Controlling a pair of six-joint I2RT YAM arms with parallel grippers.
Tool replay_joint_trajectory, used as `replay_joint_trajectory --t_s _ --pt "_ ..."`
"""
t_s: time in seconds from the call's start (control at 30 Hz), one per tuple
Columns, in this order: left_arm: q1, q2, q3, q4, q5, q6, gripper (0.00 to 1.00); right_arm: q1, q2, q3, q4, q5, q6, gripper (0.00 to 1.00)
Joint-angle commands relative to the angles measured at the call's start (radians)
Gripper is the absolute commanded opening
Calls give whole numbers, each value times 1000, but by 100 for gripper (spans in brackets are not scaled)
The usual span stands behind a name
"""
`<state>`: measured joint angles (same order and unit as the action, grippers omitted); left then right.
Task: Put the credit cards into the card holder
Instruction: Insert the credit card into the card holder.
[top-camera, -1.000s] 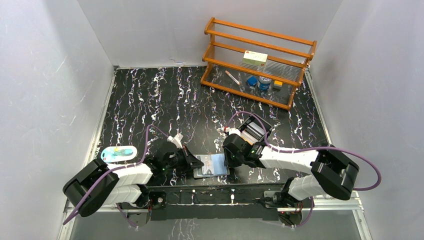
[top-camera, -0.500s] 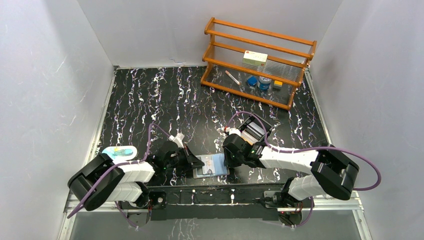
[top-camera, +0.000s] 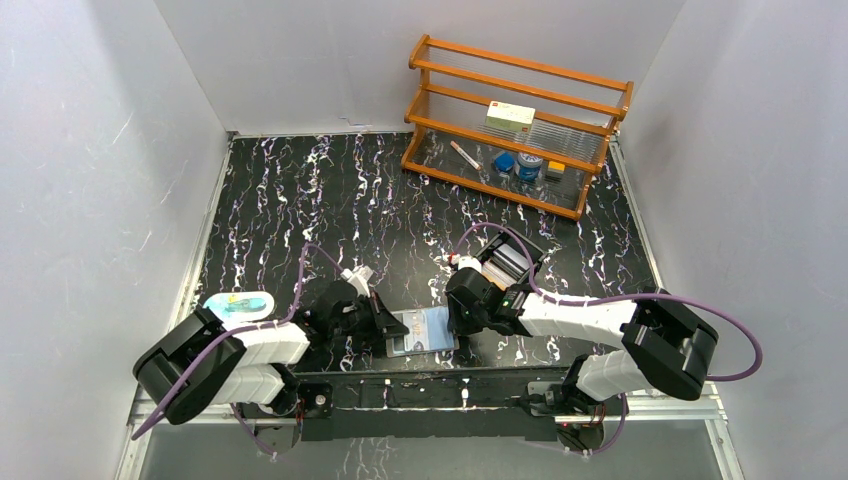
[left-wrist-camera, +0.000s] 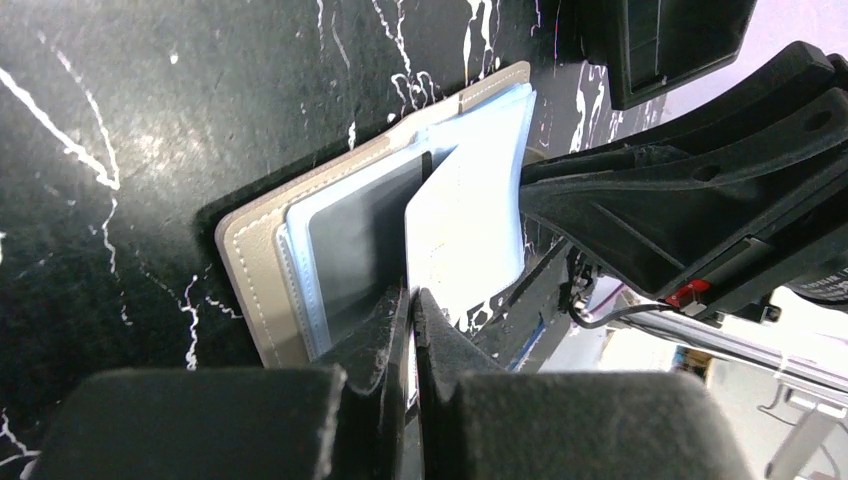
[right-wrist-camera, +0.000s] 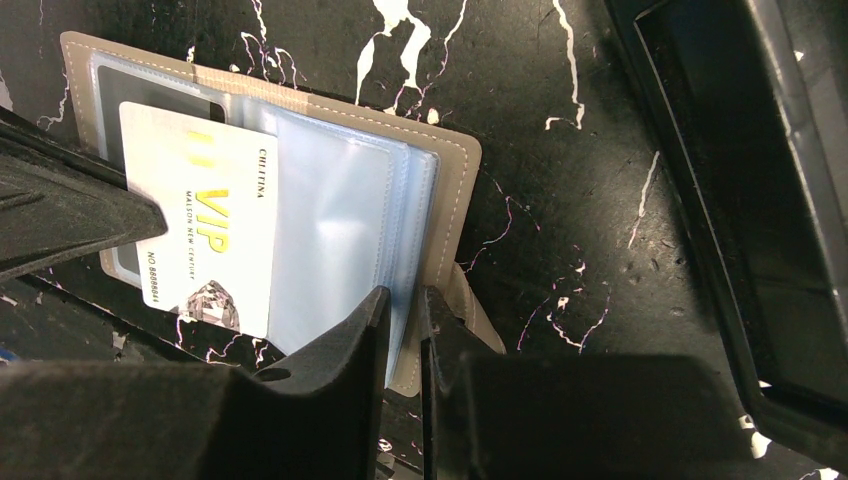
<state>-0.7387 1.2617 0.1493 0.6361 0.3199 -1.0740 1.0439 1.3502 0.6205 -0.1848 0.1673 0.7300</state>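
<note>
table (top-camera: 300, 200): black marbled | on it: card holder (top-camera: 422, 331), black tray (top-camera: 512, 258), wooden rack (top-camera: 515, 125), packet (top-camera: 238, 306)

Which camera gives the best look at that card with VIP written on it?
The right wrist view: the VIP card faces it, print readable, partly in the card holder. The left wrist view shows its pale side, pinched in the left fingers. The top view shows only a tiny pale patch.

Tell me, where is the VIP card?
Top view: near the front edge, centre. The VIP card lies over the open card holder, pinched by the left gripper.
</note>
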Motion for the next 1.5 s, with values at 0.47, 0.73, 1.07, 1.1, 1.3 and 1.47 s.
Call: replay_joint_trajectory --t_s 0.47,0.73,1.07,1.1,1.3,1.47 --pt "-4 11 19 -20 -80 18 0 7 15 -8 29 15 23 25" --pt "-9 57 15 11 -13 -26 0 7 12 -11 37 26 34 25" --pt "-20 86 43 -20 -32 -53 0 7 17 -8 43 23 35 25" --pt "-21 89 50 -19 -33 -46 0 7 18 -6 45 19 35 25" --pt "-45 145 105 -8 -38 -32 0 6 23 4 54 6 40 26" --pt "-61 196 142 -9 -47 -30 1 6 20 -2 70 3 41 26"
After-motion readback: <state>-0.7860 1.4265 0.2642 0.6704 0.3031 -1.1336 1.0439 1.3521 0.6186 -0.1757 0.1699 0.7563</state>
